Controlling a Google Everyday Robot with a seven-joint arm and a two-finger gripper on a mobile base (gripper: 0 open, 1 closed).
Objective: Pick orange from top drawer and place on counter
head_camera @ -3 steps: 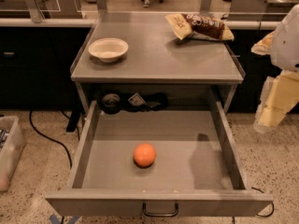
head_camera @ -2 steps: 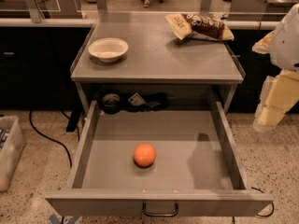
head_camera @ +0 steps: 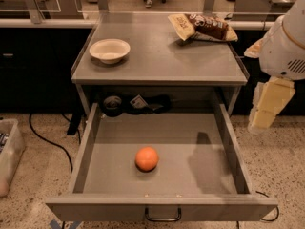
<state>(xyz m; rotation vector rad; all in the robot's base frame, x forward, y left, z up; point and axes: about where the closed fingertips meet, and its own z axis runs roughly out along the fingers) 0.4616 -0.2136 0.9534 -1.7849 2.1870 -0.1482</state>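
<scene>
The orange [head_camera: 147,158] lies on the flat bottom of the open top drawer [head_camera: 90,142], a little left of its middle and towards the front. The drawer's dark pull handle [head_camera: 163,217] is at the bottom edge of the view. The counter [head_camera: 157,56] is the grey tabletop above the drawer. My gripper [head_camera: 261,120] hangs from the white arm at the right, outside the drawer's right wall, above floor level and well apart from the orange. It holds nothing that I can see.
A white bowl [head_camera: 109,50] stands on the counter's left side. A chip bag [head_camera: 202,27] lies at its back right. Dark items [head_camera: 133,104] sit at the back of the drawer. A clear bin [head_camera: 9,151] stands on the floor at left.
The arm and gripper have shifted slightly left, towards the drawer's right side. The orange and drawer have not moved.
</scene>
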